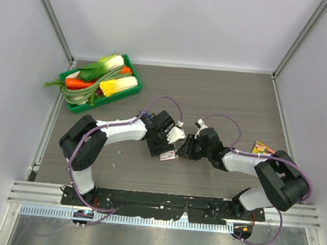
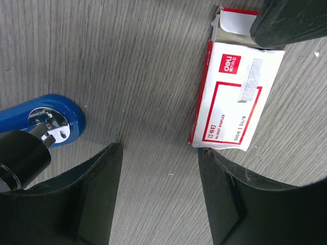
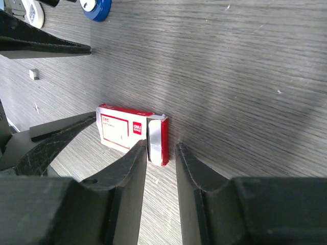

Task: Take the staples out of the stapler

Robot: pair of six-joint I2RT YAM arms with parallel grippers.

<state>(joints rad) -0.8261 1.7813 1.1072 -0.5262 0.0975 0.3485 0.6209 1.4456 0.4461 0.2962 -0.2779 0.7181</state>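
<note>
The stapler (image 2: 48, 120) is blue with a round metal fitting and lies left of my left gripper (image 2: 159, 150), partly hidden by the wrist; it also shows far off as the stapler (image 3: 98, 7). My left gripper (image 1: 162, 145) is open over bare table, its right fingertip just short of a white-and-red staple box (image 2: 235, 99). The staple box (image 3: 125, 130) lies flat with its end flap open. My right gripper (image 3: 161, 148) is open, with the flap between its tips and a gap beside it. No loose staples show clearly.
A green tray (image 1: 134, 76) of toy vegetables stands at the back left. A colourful packet (image 1: 262, 148) lies by the right arm. A small pale piece (image 3: 34, 74) rests on the wood. Walls close in the table on three sides.
</note>
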